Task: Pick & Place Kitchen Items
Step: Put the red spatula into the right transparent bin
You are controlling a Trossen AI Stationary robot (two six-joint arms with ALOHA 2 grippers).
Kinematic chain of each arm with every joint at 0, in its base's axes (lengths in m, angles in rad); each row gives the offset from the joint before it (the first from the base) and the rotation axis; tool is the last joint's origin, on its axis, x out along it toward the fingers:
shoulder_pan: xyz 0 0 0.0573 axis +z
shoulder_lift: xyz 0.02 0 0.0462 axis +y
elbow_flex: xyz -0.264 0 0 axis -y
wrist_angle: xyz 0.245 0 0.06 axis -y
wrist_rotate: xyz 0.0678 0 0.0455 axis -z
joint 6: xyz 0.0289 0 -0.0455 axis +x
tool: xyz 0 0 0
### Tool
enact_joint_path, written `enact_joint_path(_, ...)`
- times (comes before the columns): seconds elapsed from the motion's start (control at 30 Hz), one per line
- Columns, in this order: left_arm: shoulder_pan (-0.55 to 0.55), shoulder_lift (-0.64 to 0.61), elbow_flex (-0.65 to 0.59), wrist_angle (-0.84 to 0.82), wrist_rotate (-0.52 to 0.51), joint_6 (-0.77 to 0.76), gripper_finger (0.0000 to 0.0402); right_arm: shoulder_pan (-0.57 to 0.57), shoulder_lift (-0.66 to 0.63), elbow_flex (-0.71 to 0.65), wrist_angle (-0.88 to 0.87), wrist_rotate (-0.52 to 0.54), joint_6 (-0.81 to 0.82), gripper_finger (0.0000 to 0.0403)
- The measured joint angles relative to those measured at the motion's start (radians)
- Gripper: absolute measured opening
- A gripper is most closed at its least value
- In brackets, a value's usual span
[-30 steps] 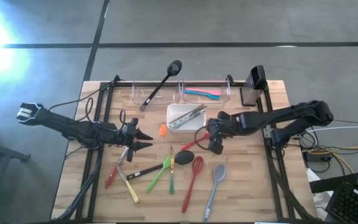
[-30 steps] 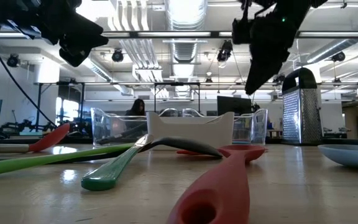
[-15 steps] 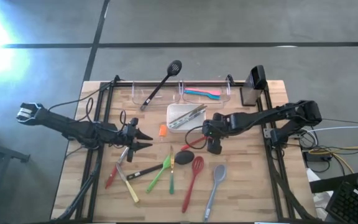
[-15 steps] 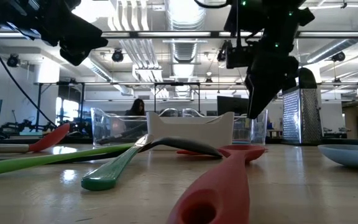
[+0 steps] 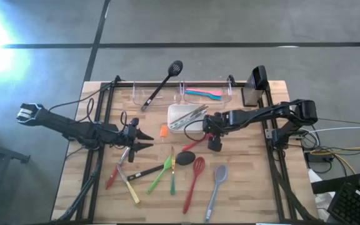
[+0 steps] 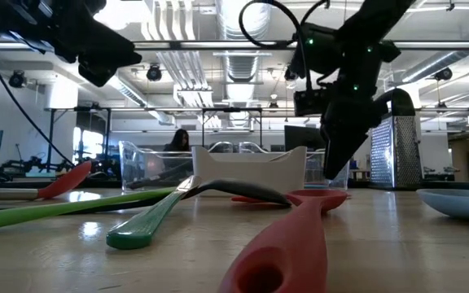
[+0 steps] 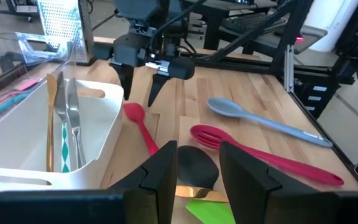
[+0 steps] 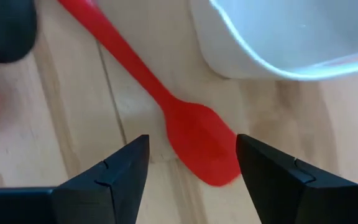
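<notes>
Reaching across the wooden table, the right arm hangs its gripper over the red spoon, fingers spread wide with the spoon's bowl between them, nothing grasped. That spoon lies just beside the white dish. The left gripper hovers near the table's left side, fingers partly apart around nothing I can see. More utensils lie scattered toward the front: a red slotted spoon, a grey spoon, a green spatula.
</notes>
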State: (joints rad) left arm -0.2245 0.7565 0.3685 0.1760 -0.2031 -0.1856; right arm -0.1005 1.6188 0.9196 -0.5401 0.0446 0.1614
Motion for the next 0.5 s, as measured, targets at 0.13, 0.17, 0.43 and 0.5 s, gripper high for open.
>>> enact_joint_path(0.13, 0.0, 0.002, -0.009, 0.005, -0.001, 0.0, 0.0124, -0.01, -0.005, -0.034, 0.038, 0.0, 0.004, 0.0245)
enact_joint_path(0.17, 0.0, 0.002, -0.011, 0.006, -0.003, 0.0, 0.0124, -0.014, -0.005, -0.042, 0.048, 0.0, 0.01, 0.0248)
enact_joint_path(0.43, 0.0, 0.004, -0.012, 0.034, -0.011, 0.0, 0.0124, -0.045, -0.008, -0.132, 0.178, 0.007, 0.024, 0.0279)
enact_joint_path(0.5, 0.0, 0.004, -0.012, 0.034, -0.011, 0.0, 0.0124, -0.056, -0.008, -0.149, 0.208, 0.006, 0.043, 0.0285)
